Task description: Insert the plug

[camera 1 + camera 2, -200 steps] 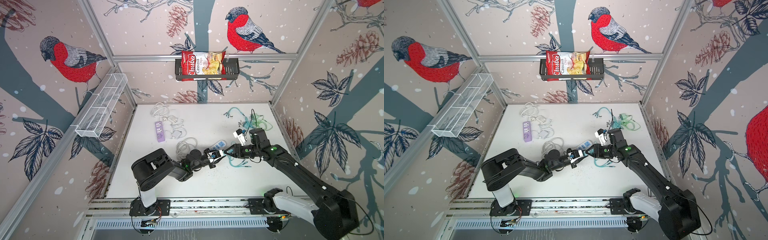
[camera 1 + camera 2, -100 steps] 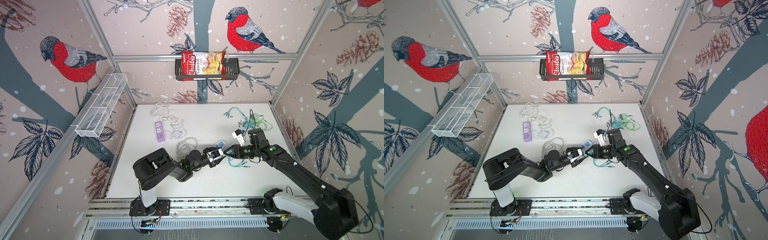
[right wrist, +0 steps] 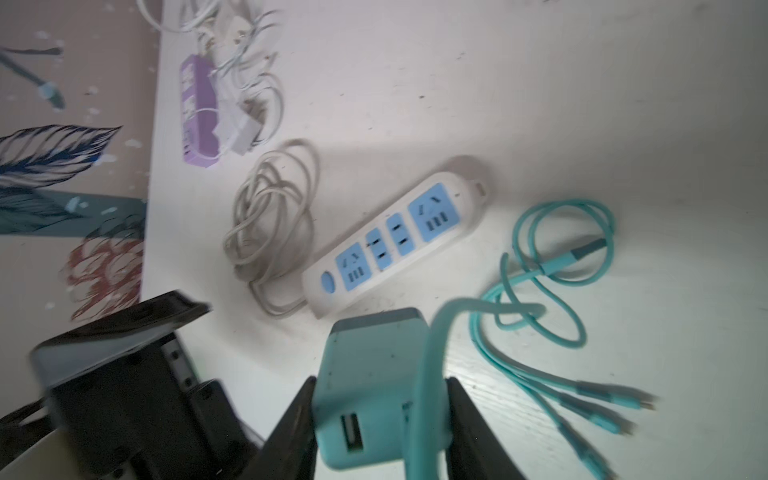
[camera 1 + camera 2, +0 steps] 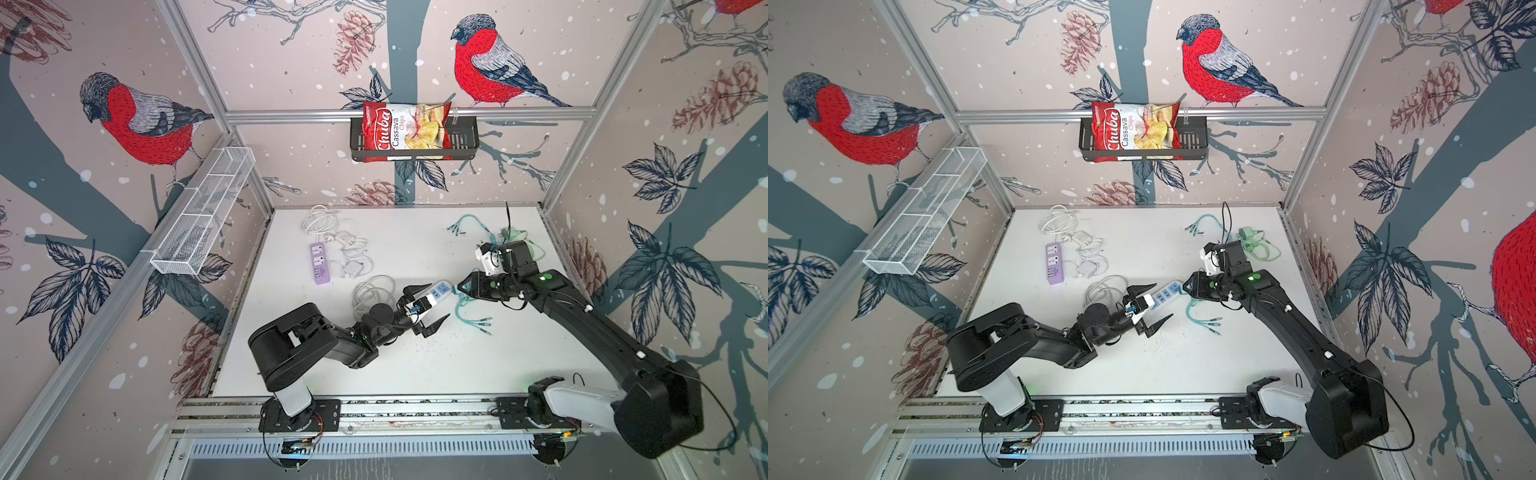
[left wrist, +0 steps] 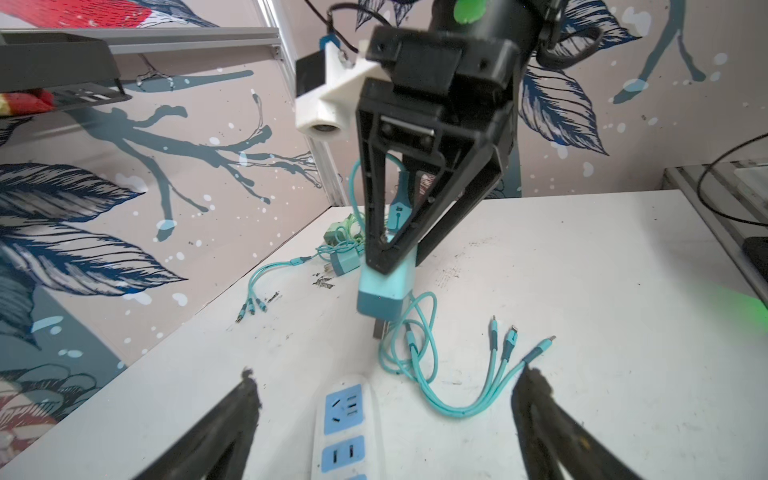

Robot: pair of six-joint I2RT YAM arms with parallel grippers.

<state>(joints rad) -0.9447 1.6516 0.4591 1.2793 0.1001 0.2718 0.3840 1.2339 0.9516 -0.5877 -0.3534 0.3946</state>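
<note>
bare table (image 4: 457,365) at front, teal cable (image 4: 468,316) just beside power strip (image 4: 439,290), cord coil (image 4: 371,291) on opposite side

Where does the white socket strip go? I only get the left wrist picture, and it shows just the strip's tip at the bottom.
Observer: The power strip runs on to four blue socket panels in all, with a round blue button at its other end.
Operator: Does it have a cord?
Observer: Yes. A pale cord leaves the button end and lies coiled on the table beside the strip.
Operator: And what about the teal block that the other hand holds up?
Observer: The right hand grips that charger by its two sides. The face turned away from you has a USB port.
</note>
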